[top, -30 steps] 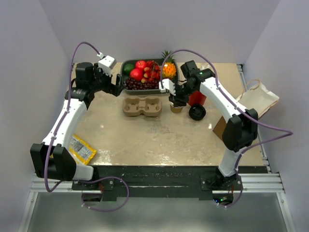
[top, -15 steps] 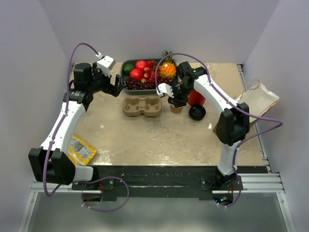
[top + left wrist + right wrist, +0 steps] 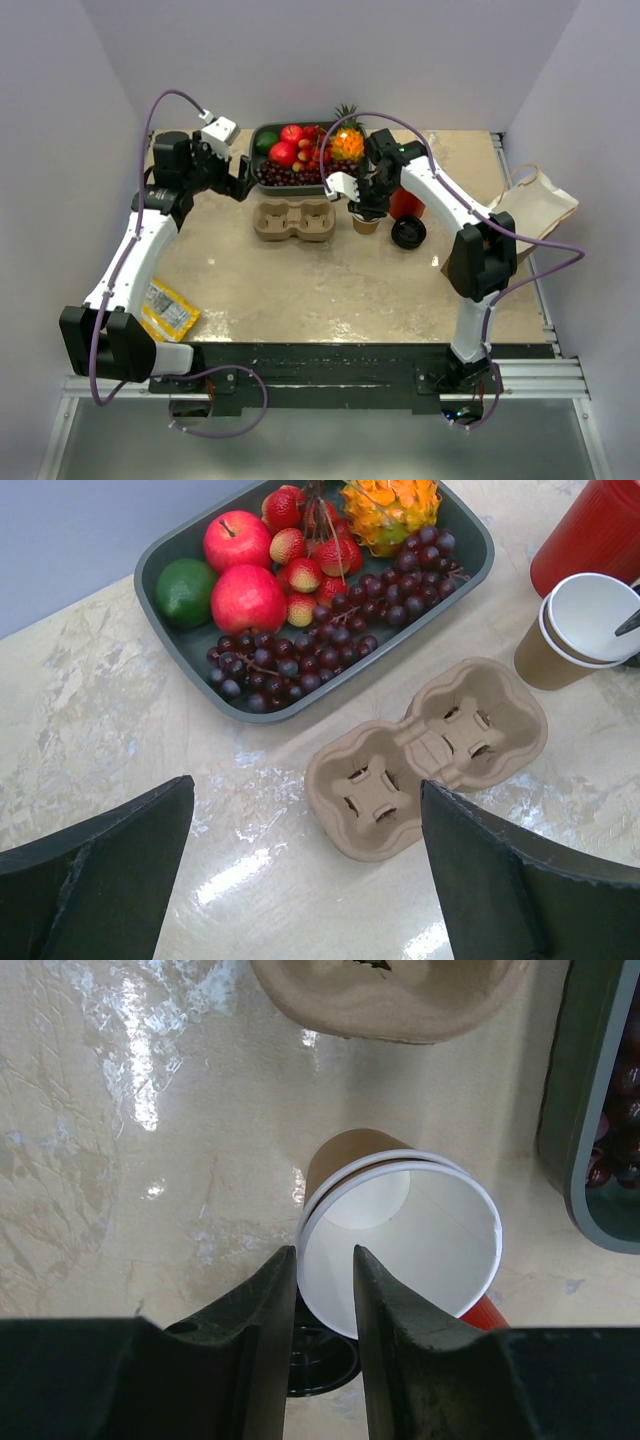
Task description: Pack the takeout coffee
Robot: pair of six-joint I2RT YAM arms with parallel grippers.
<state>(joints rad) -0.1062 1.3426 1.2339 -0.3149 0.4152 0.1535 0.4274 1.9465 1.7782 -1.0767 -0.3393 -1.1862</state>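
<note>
At the lower left of the top view lies one yellow packet (image 3: 170, 308), its print too small to read. Farther up, right of centre, one black lid (image 3: 408, 234) lies flat on the table (image 3: 300, 280), off the cups. Just left of it stands the takeout coffee (image 3: 400, 1230), two nested kraft-brown cups, cream-white inside, open-topped, with a doubled rim. The right gripper (image 3: 322, 1255) sits astride that rim with a narrow gap, one finger outside the wall and one inside. Left of the cups is one two-hole carrier (image 3: 425, 755), both holes unfilled. The left gripper (image 3: 308, 785) hangs spread wide, holding nothing. Beyond are one red cup (image 3: 600, 535) and one fruit tray (image 3: 160, 560).
</note>
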